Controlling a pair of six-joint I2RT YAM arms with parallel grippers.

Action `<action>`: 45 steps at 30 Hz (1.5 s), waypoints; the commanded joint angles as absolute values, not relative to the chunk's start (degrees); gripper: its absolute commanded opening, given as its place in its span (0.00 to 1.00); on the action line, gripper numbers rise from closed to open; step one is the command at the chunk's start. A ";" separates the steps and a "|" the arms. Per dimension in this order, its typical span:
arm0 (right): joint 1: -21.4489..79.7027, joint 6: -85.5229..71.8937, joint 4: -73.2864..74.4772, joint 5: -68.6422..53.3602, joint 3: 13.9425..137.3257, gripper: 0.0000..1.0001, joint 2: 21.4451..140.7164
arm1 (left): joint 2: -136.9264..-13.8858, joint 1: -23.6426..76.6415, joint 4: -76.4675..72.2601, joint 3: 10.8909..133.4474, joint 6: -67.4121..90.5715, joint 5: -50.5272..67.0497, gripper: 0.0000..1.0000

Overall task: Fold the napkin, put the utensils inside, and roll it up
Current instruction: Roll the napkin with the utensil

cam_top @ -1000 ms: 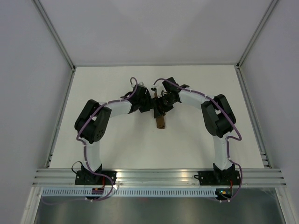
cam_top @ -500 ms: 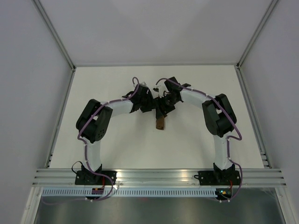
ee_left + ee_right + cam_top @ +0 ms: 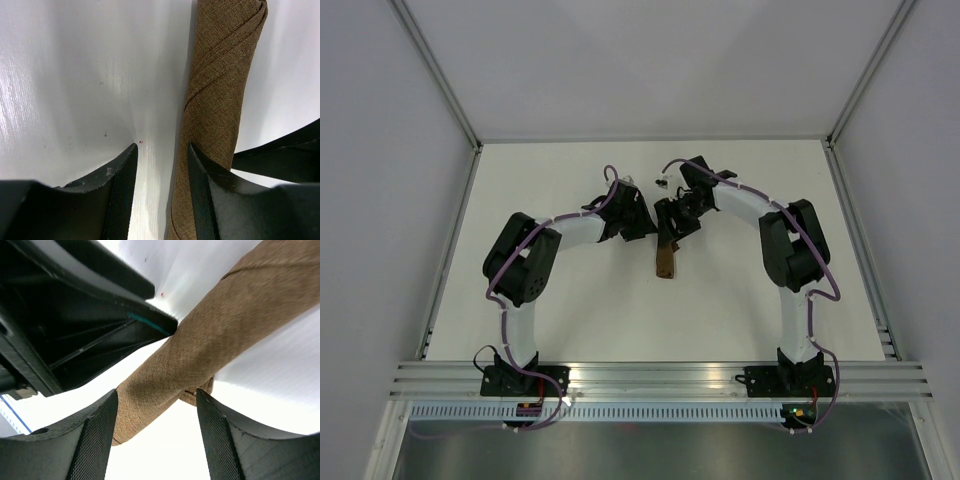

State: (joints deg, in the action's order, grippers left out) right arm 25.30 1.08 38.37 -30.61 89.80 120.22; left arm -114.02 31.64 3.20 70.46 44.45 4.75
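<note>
Napkin [image 3: 666, 262] lies as a tight roll on the table [image 3: 570, 310], utensil unseen and presumably wrapped inside, so the task looks nearly finished; left gripper [image 3: 161, 150] gapes empty beside it, right gripper [image 3: 156, 392] loosely straddles its end, fingers wide.

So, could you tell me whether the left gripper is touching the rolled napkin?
Cannot tell. In the left wrist view one finger of the left gripper overlaps the napkin, but whether it presses on it or hovers above is hidden.
</note>
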 commanded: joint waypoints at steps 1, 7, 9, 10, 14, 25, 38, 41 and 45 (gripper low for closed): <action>24.79 -2.46 39.73 -30.06 92.63 0.69 119.97 | -113.55 31.90 3.25 71.98 43.33 5.71 0.49; 24.44 -1.85 39.73 -27.43 93.34 0.62 122.08 | -113.47 31.90 3.34 72.07 43.33 6.15 0.49; 24.17 -1.32 39.55 -25.85 93.25 0.60 122.95 | -113.47 31.90 3.34 72.07 43.33 6.33 0.49; 23.73 -1.23 39.46 -25.32 93.16 0.58 123.31 | -113.55 31.90 3.25 72.07 43.24 6.42 0.49; 22.15 -0.53 39.20 -24.79 91.68 0.48 123.84 | -113.55 31.90 3.25 71.98 43.07 6.59 0.49; 21.27 2.20 38.49 -28.38 90.09 0.50 122.26 | -113.73 31.90 3.08 72.33 42.72 6.77 0.49; 19.86 3.08 40.87 -33.57 94.57 0.66 118.39 | -112.15 31.82 4.48 74.26 40.61 6.59 0.50; 19.16 3.08 41.22 -34.89 95.27 0.68 117.08 | -111.45 31.82 5.53 75.23 39.64 6.33 0.50; 17.93 3.16 40.96 -37.18 95.01 0.70 114.44 | -109.08 31.29 7.38 75.94 38.15 6.07 0.52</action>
